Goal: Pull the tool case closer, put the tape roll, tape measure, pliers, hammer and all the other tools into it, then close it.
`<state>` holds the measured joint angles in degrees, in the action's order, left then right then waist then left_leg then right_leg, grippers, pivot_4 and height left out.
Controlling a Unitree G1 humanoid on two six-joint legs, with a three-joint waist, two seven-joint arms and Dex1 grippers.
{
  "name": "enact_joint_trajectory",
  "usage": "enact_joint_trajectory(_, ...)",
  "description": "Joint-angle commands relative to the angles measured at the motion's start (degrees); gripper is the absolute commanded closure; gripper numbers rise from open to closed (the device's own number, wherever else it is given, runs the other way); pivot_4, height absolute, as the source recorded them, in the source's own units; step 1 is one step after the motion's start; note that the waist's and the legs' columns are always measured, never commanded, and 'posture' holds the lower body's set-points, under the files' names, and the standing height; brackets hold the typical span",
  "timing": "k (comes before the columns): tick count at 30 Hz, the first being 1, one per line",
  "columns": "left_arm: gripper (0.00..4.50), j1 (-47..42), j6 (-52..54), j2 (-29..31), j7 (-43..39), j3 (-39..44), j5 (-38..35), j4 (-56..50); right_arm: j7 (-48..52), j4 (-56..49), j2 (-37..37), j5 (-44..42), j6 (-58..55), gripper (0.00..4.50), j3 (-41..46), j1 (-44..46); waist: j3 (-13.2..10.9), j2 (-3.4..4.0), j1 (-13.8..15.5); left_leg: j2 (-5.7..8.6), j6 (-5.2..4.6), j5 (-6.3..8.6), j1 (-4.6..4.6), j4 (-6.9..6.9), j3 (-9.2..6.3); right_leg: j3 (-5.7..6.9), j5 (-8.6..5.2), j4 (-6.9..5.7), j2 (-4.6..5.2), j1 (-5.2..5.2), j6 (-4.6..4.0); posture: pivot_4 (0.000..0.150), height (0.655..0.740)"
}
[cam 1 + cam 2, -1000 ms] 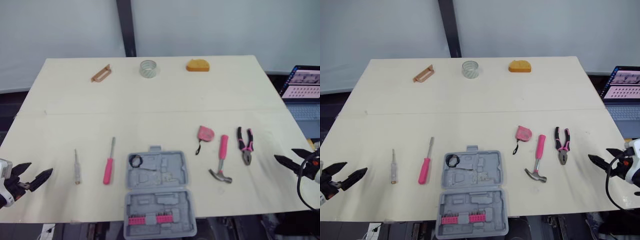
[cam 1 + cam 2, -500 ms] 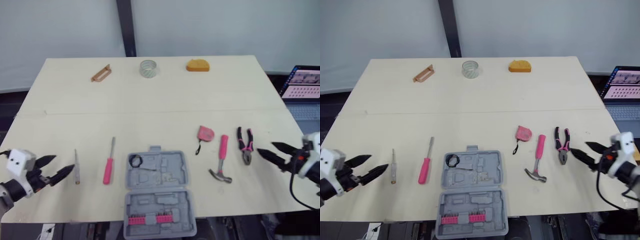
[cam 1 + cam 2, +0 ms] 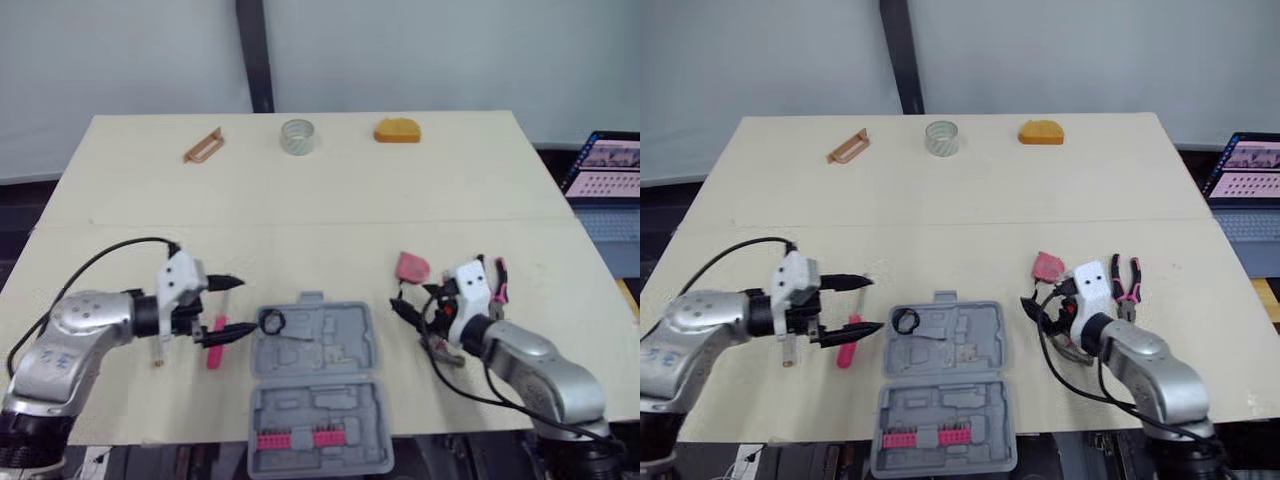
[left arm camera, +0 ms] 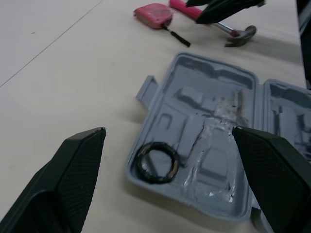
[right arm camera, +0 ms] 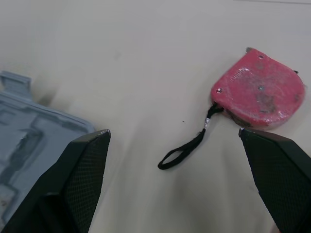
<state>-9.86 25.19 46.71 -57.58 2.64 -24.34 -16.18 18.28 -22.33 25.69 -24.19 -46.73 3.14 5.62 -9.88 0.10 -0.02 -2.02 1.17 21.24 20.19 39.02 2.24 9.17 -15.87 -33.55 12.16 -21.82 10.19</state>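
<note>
The grey tool case lies open, with a row of pink bits in its near half and a black ring in the far-left corner of its far half. Left of the case, the left gripper is spread wide and holds nothing, above the pink screwdriver. Right of the case, the right gripper is spread wide and empty, fingers aimed at the pink tape measure. The hammer and pliers lie farther right. Writing on the laptop is too small to read.
</note>
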Motion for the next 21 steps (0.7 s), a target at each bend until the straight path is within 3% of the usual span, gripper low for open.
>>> enact_joint_trajectory(1,0.03,-2.38,-1.5,-1.96,-0.51,-3.6,1.23,-0.63,-4.5,-2.26,-2.46,2.15,-1.47,0.0,-0.47,0.8,0.0,0.0,-0.03,0.0,0.0,0.0,0.0,0.0,0.0,0.0,0.0,0.0,0.0,0.0,0.0,0.15,0.74)
enact_joint_trajectory(9,0.03,-5.15,-2.29,-4.6,-0.05,-7.03,2.79,0.14,-7.79,0.17,-8.13,4.75,-3.86,0.0,-3.12,3.12,0.0,0.0,-0.15,0.0,0.0,0.0,0.01,0.01,0.01,-0.03,0.0,-0.04,-0.02,-0.05,0.0,0.15,0.74)
enact_joint_trajectory(21,0.03,-5.34,-3.14,-5.11,0.21,-8.27,4.74,-0.32,-7.93,9.09,-10.63,8.98,-0.12,0.0,-4.07,6.04,-0.01,0.01,-0.22,-0.01,0.0,0.0,0.03,0.02,0.0,-0.06,0.0,-0.06,-0.02,-0.08,0.0,0.15,0.74)
